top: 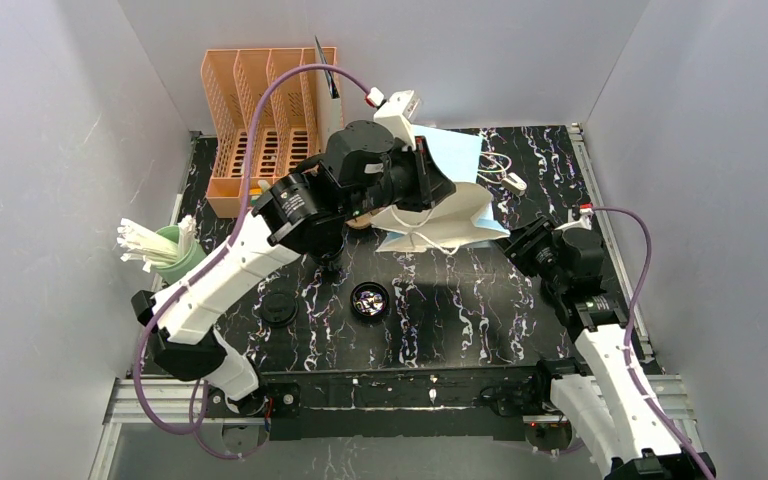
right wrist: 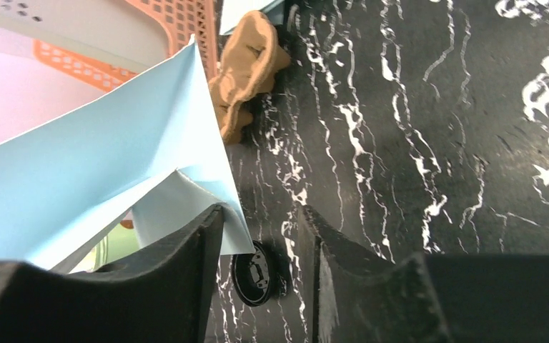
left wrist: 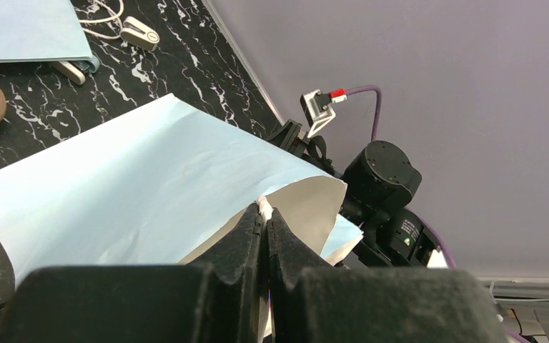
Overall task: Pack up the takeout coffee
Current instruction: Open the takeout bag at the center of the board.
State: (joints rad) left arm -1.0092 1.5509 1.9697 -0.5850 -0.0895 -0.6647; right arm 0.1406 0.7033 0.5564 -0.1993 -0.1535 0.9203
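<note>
Takeout coffee (top: 278, 308), a small dark disposable cup, stands by the left arm on the black marbled bench; a round black plastic lid lies on the near-left part, apart from the bag. A second round dark piece (top: 369, 300) near it shows a pale interior; whether it is an open cup or an upturned lid cannot be told. Treat the cup as light, thin-walled and easily crushed, with a smooth lid that may slip. Grip the side wall just below the lid rim with moderate force, and keep the cup upright. The left gripper (left wrist: 264, 211) has its jaws pressed together on the upper edge of the light-blue paper bag (top: 455, 165), holding the mouth raised. The right gripper (right wrist: 261, 214) has its jaws spread, with a corner of the bag lying against one finger; no grip is evident. The paper is soft and will buckle under load. The brown moulded-pulp carrier (right wrist: 246, 78) lies to the left of the bag.
</note>
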